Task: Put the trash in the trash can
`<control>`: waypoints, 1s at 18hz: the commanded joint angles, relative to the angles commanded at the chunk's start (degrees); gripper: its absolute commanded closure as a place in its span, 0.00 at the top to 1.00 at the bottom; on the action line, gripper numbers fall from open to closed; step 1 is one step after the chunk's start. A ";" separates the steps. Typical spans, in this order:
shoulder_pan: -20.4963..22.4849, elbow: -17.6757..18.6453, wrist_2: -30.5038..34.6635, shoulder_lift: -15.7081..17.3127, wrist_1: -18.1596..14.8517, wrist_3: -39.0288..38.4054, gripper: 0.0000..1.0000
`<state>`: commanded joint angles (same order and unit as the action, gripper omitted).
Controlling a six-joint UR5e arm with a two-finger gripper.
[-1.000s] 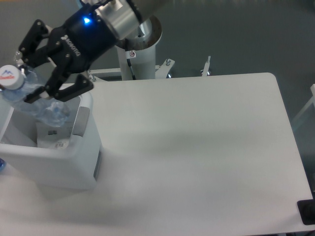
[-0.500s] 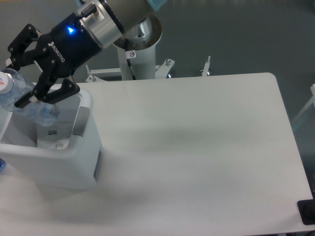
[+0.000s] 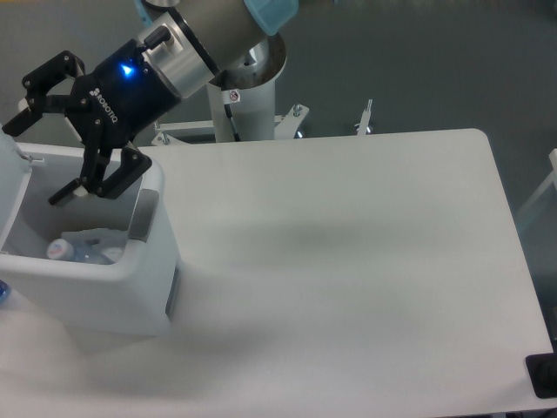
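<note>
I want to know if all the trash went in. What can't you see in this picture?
- Wrapper: only partly visible; the bottle and the trash can front wall hide the rest.
- Bottle: only cap and top show above that wall.
- Trash can's left side: cut off by the picture edge.

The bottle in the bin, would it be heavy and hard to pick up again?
Probably light: the bottle looks clear, with no drink visible inside. Its thin plastic would likely crumple a bit when squeezed. Lying on its side in the trash can, it might roll or slip from the end effector, which is open above it.
</note>
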<state>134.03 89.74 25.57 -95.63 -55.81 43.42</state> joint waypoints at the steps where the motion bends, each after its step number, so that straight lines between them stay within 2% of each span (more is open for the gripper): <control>1: 0.17 -0.35 0.79 -0.17 0.00 0.00 1.00; 3: 1.49 -0.61 1.68 -0.26 0.00 0.09 1.00; 9: 12.11 -0.53 1.68 -0.96 0.00 0.18 1.00; 14: 23.27 -0.35 1.68 -4.74 0.09 1.40 1.00; 16: 25.92 -0.44 1.86 -6.76 0.09 2.98 1.00; 18: 27.85 -1.49 4.65 -8.96 0.17 3.16 1.00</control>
<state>161.88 88.25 30.21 -104.58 -55.64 46.58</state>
